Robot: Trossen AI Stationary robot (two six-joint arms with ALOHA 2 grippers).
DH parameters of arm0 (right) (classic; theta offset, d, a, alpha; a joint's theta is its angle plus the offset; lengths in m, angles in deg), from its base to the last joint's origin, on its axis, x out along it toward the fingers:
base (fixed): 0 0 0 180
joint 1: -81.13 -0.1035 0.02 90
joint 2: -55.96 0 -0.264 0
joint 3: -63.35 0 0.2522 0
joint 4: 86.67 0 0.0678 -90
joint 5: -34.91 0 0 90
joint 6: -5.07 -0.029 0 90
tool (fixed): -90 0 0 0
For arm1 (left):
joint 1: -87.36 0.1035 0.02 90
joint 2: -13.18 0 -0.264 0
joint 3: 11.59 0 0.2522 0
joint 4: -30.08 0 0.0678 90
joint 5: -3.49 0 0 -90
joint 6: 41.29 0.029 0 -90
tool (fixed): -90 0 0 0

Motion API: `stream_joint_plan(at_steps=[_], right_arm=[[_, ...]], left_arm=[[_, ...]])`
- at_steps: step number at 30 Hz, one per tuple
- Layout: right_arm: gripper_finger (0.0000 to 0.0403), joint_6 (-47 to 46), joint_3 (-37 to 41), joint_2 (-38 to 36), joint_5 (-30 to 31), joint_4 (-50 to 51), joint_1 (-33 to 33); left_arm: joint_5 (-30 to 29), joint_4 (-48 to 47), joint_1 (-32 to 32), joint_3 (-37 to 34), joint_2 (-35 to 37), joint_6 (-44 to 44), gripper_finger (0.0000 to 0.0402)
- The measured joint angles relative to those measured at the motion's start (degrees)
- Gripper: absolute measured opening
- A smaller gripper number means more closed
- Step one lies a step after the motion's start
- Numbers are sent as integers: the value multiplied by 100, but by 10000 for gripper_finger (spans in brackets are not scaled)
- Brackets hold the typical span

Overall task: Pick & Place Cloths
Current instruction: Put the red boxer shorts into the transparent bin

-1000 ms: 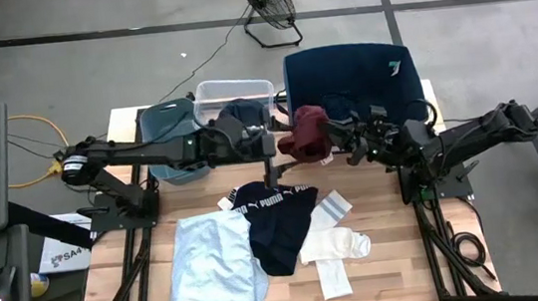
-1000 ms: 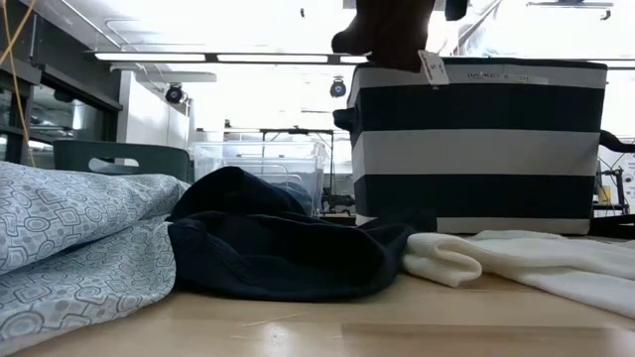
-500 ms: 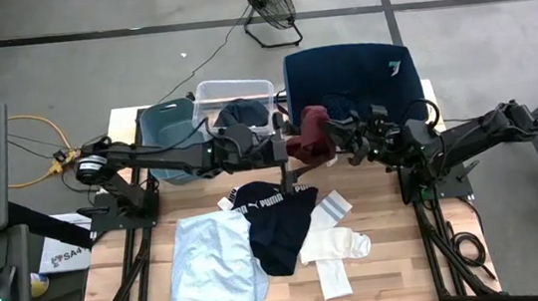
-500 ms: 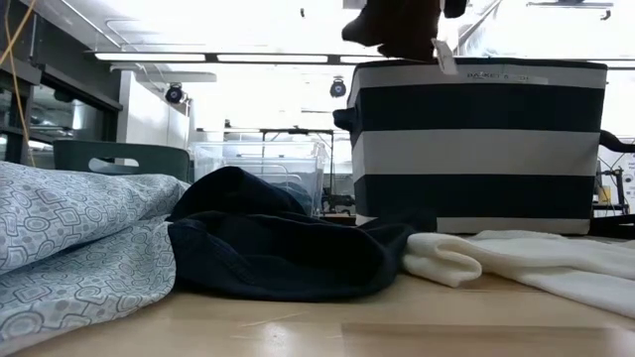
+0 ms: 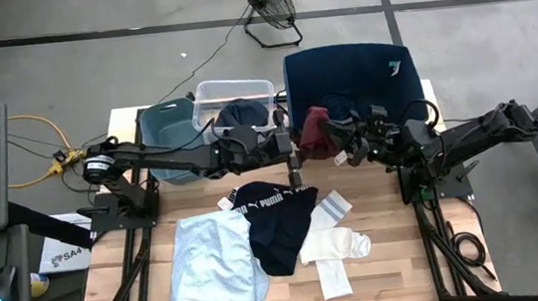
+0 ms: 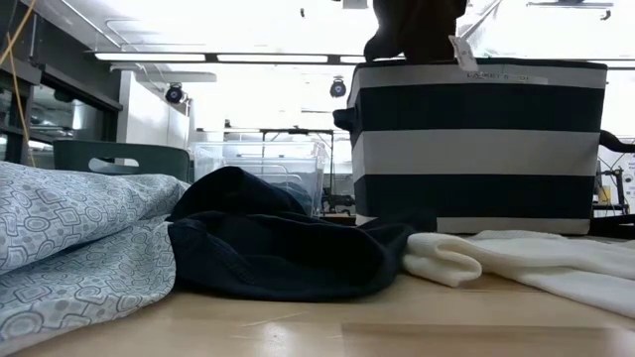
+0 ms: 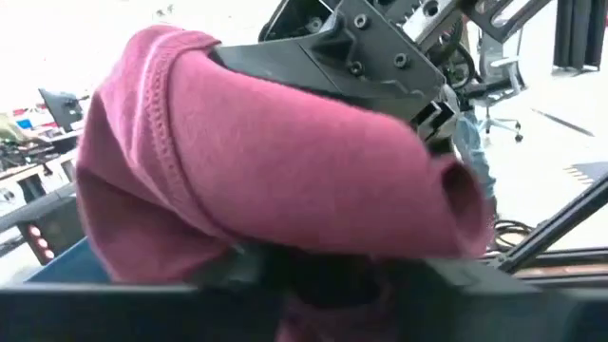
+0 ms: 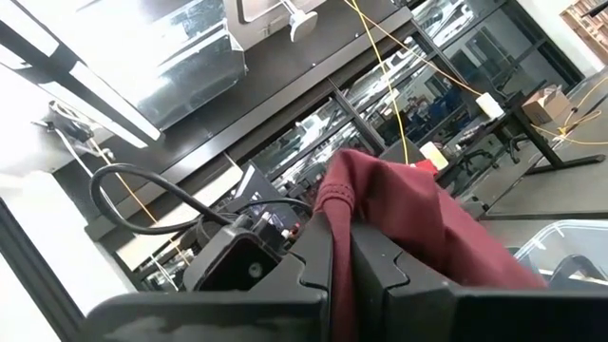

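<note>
Two grippers: right gripper (image 5: 333, 142) pinches the maroon cloth (image 5: 312, 134) (fingers clamped on fabric), left gripper is still closing on it.
Cloth position: aloft at the bench's far edge, over the striped bin's (image 6: 476, 149) near rim.
Risk: uneven release; cloth drapes on the rim or slides outside.
Waiting: Puma garment (image 5: 279, 222), pale-blue cloth (image 5: 211, 267) mid-bench.

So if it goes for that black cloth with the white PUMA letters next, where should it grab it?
Probably at the raised fold of the black PUMA-lettered cloth, coming straight down from above. In the low view it humps up there, giving the gripper fabric to pinch; its edges lie flat, one over the pale-blue patterned cloth.
</note>
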Motion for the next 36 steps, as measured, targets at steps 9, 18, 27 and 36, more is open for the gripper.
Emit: stream_joint_plan(at_steps=[9,18,27,36], right_arm=[[14,49,0,0,-26,0,-4],[90,428,0,-146,-627,13,-4],[225,593,0,-652,-1198,409,-4],[245,756,1,-892,-1158,674,-206]], left_arm=[[247,116,0,0,0,-164,9],[256,37,0,0,30,-160,3],[-81,-796,2,1,491,220,1],[-1642,-2690,6,6,1418,821,1]])
